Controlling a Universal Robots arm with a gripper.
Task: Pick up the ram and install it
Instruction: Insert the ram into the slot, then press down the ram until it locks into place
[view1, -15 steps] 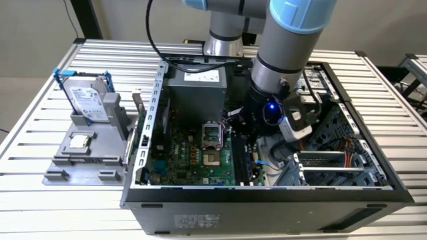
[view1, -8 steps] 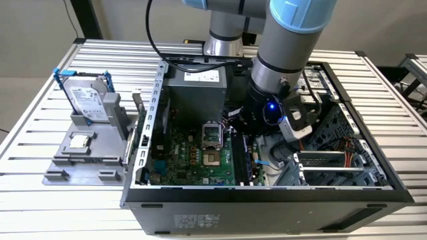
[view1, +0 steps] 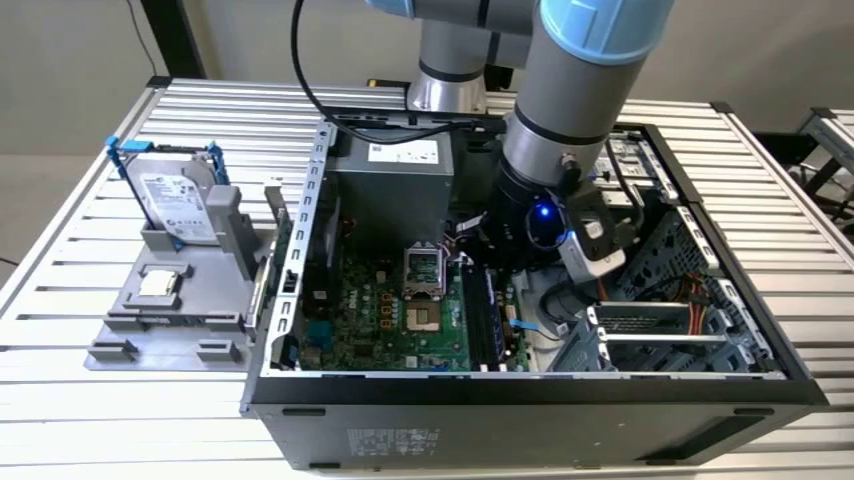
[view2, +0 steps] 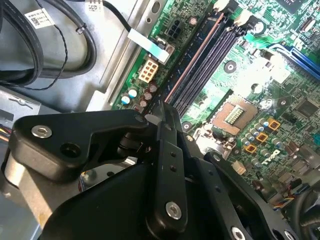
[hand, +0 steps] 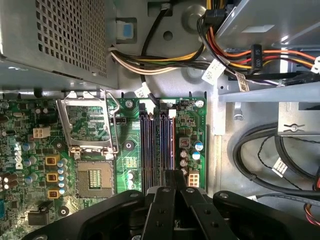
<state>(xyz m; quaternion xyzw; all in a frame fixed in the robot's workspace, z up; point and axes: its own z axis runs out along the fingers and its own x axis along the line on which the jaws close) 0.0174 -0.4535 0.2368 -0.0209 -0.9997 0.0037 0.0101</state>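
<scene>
Ram (hand: 173, 150) seated edge-on in outermost memory slot of motherboard (hand: 130, 150), directly beneath claw (hand: 172, 192), claw fingers (view2: 167, 145) drawn near together astride ram's end, firm grip cannot be confirmed, computer case (view1: 534, 400) on slatted worktop (view1: 80, 420).

One open computer case (view1: 534, 385) holds one motherboard (view1: 400, 320) with four memory slots (hand: 157, 145); one hard drive (view1: 174, 200) and one processor chip (view1: 158, 283) sit outside.
</scene>
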